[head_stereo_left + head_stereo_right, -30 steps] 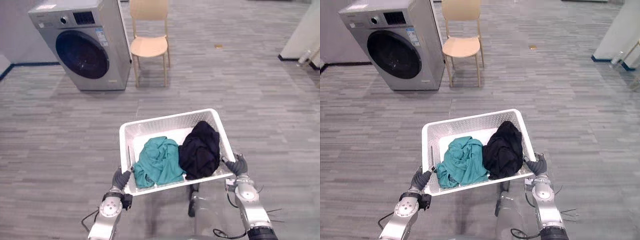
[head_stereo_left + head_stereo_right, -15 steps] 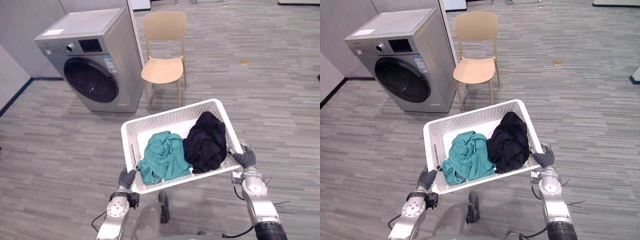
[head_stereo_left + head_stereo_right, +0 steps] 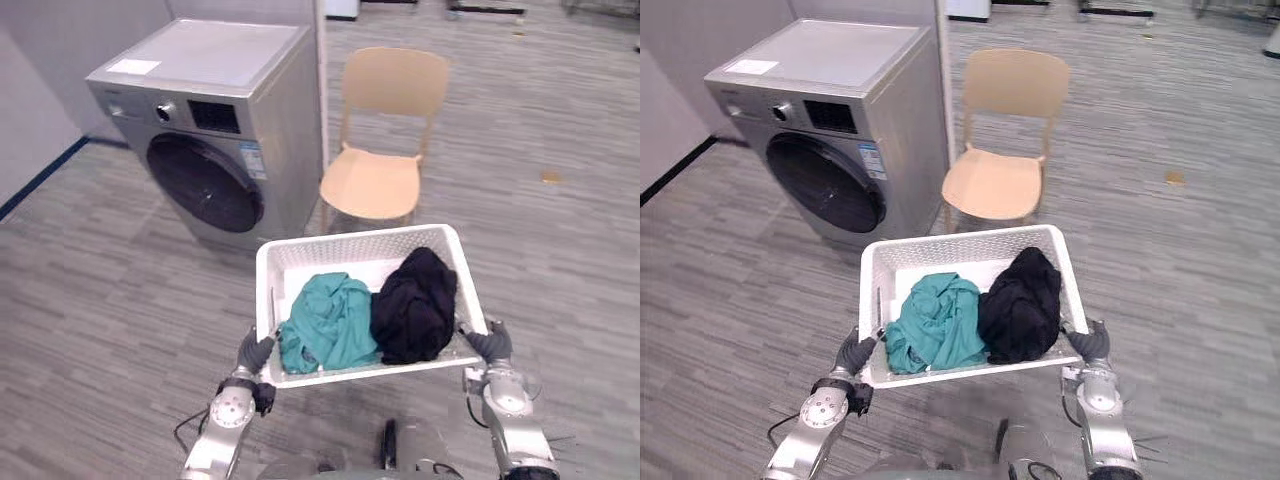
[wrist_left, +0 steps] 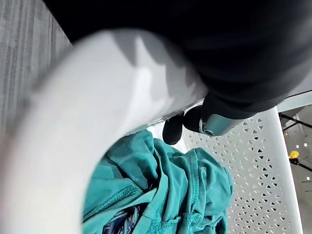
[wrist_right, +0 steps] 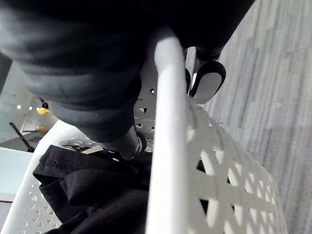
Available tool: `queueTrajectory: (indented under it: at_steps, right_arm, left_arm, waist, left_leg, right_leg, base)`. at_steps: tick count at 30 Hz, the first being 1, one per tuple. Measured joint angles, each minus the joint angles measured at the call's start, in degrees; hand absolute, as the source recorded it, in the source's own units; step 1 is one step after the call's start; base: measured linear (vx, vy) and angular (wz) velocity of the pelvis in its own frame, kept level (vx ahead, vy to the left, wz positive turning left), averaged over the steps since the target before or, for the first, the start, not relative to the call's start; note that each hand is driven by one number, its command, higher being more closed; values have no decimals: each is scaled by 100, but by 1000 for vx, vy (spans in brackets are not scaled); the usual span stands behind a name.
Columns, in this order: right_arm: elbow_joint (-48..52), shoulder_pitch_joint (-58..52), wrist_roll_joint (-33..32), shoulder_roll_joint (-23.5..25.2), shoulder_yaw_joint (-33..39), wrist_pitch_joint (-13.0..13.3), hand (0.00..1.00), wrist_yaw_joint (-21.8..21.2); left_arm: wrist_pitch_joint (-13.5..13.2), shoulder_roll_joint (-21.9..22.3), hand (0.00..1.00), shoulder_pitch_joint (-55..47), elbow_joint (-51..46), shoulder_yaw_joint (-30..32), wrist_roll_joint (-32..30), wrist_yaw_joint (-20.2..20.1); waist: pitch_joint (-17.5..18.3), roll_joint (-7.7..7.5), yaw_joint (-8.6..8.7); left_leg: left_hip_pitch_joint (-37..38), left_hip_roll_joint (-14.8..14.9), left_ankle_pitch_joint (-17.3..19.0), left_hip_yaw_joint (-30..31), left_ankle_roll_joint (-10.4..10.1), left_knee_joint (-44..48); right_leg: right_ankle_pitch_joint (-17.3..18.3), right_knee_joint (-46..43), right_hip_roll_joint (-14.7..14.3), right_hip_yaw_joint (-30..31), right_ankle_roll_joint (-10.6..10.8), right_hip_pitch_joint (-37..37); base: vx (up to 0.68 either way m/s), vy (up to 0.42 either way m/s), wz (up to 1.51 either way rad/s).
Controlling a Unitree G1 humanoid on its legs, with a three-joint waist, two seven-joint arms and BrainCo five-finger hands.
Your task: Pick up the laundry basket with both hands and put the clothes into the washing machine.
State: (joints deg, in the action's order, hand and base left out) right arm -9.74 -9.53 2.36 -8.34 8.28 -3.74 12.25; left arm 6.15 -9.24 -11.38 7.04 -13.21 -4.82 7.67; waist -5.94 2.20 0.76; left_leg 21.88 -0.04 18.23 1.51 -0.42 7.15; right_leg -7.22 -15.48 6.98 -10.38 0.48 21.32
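I hold a white perforated laundry basket point(image 3: 350, 245) off the floor in front of me. A teal garment point(image 3: 325, 322) lies in its left half and a black garment point(image 3: 415, 305) in its right half. My left hand point(image 3: 252, 352) is shut on the basket's left rim point(image 4: 97, 117), its dark fingertips point(image 4: 173, 129) curled over the edge above the teal garment point(image 4: 161, 195). At the right rim point(image 5: 168, 122) my right hand point(image 3: 487, 342) is shut the same way, beside the black garment point(image 5: 83, 185). A grey front-loading washing machine point(image 3: 215, 150) stands ahead to the left, its round dark door point(image 3: 205, 185) closed.
A beige chair point(image 3: 380, 170) stands right of the washing machine, just beyond the basket's far rim. Grey plank floor point(image 3: 100, 300) spreads around. A wall with a dark skirting point(image 3: 40, 175) runs along the left.
The view has shifted: the washing machine and chair now appear nearer and larger, the chair close behind the basket. Both hands keep their hold on the basket, and the clothes lie as before.
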Motion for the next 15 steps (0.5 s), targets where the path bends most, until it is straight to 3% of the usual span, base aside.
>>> queueTrajectory:
  at_steps: [1,2,3,4,5,6,7,9,10,12,13,14,15]
  right_arm:
    - [1,2,1,-45,15,-12,100,-2]
    - [5,5,1,-51,22,-12,100,-2]
    - [45,-23,-2,-53,24,-25,100,-3]
    - [125,-59,-3,-50,5,-54,100,-4]
    - [284,-101,-11,-19,-70,-68,100,0]
    - [449,-100,-12,17,-71,-68,100,19]
    - [490,-93,-13,17,-72,-60,100,20]
    - [671,-80,-32,13,-55,-50,100,22]
    - [678,-72,-55,2,-34,-24,100,21]
    - [549,38,-68,-23,5,-13,100,21]
    - [356,114,-68,-44,7,-12,100,21]
    - [312,129,-65,-64,6,-12,100,21]
    - [63,185,-65,-165,-43,-6,100,3]
  left_arm:
    - [0,127,100,-65,76,7,-37,0]
    - [0,170,100,-95,78,20,-47,0]
    - [0,249,100,-107,80,90,-49,-7]
    - [1,302,100,-125,79,156,-48,-19]
    - [-8,389,100,-206,75,296,-44,-17]
    - [-27,365,100,-243,67,297,-32,-16]
    - [-35,351,100,-246,67,296,-27,-17]
    - [-115,352,100,-262,19,300,25,-22]
    - [-139,363,100,-258,20,297,25,-30]
    - [-168,412,100,-260,17,312,23,-57]
    - [-167,416,100,-274,30,311,21,-91]
    - [-166,444,100,-278,31,307,20,-102]
    - [-164,451,100,-327,61,295,14,-109]
  waist:
    - [84,277,1]
    - [68,380,25]
    - [-19,503,97]
    - [-45,527,85]
    - [-59,531,-68]
    - [-77,556,-151]
    - [-100,516,-173]
    - [-183,311,-275]
    - [-195,284,-285]
    - [-229,253,-333]
    - [-238,229,-326]
    - [-219,268,-320]
    - [-181,472,-333]
  left_leg:
    - [-129,310,-3,-11,-6,566]
    - [-301,451,-49,-21,-80,1122]
    - [-832,699,-444,-48,-495,2586]
    - [-1169,828,-937,-79,-553,3363]
    - [-1806,1156,-1527,-234,-671,4812]
    - [-2352,1464,-1341,-428,-502,5811]
    - [-2574,1532,-1189,-525,-430,6015]
    - [-3334,1544,-561,-988,-92,5610]
    - [-3493,1510,-447,-1031,-62,5279]
    - [-3786,1143,-352,-897,-95,3407]
    - [-3695,849,-544,-635,-314,2187]
    - [-3646,805,-651,-565,-395,1854]
    - [-3486,829,-1547,-426,-313,1147]
  right_leg:
    - [172,-216,-186,-151,-95,-95]
    - [324,-254,-302,-266,-139,-226]
    - [526,-255,-514,-417,-244,-579]
    - [646,-223,-597,-434,-280,-760]
    - [820,-74,-820,-371,-386,-1120]
    - [900,180,-1014,-334,-456,-1530]
    - [922,315,-1047,-303,-460,-1727]
    - [962,892,-989,-116,-444,-2418]
    - [963,1000,-970,-79,-438,-2515]
    - [1104,1151,-798,107,-245,-2752]
    - [1224,1134,-659,251,-95,-2809]
    - [1270,1121,-651,291,-29,-2816]
    - [1486,1058,-727,527,164,-2860]
  base:
    - [736,-246,20]
    - [713,-256,26]
    - [645,-274,27]
    - [604,-249,-5]
    - [689,-261,-43]
    - [557,-168,-51]
    - [538,-144,-32]
    - [506,-86,-20]
    - [453,2,-30]
    - [452,132,-39]
    - [399,193,-35]
    - [356,235,-66]
    - [351,256,-64]
